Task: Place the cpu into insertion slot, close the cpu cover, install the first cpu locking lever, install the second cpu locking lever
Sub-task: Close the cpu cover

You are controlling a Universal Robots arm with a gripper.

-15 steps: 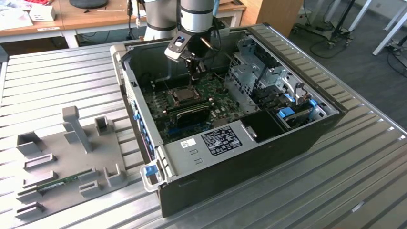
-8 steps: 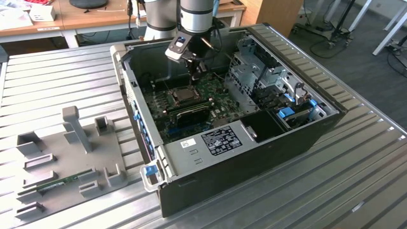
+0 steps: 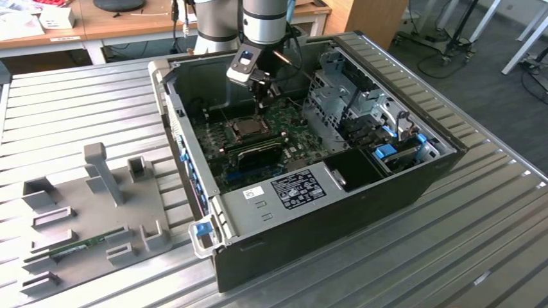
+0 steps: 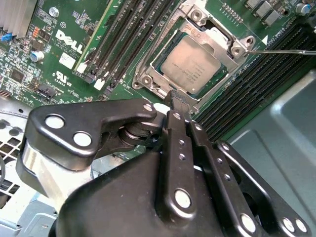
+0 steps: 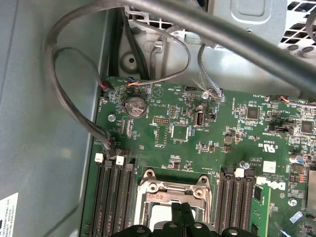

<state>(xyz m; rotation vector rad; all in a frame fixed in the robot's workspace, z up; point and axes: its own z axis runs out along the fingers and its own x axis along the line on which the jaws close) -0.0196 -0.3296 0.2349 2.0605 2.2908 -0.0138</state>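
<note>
One cpu (image 4: 190, 63) sits in the one insertion slot (image 4: 146, 79), one cpu cover (image 4: 217, 35) down around it. The gripper (image 4: 173, 98) has its jaws closed at the slot's edge.

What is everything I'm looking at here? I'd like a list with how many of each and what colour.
computer case: one, black and grey, lying open on the table
table: one, silvery ribbed metal, under everything
circuit board: one, green, inside the case
cpu: one, dull grey, framed by the cover's cut-out
cpu cover: one, silvery, lying flat around the cpu
memory slots: several, black, on both sides of the cpu
cables: a few, grey, looping above the board
holder tray: one, grey, at the exterior view's left
memory stick: one, green, on the tray
robot arm: one, silver-grey, above the case
gripper: one, black, shut, tip at the cover's edge
</note>
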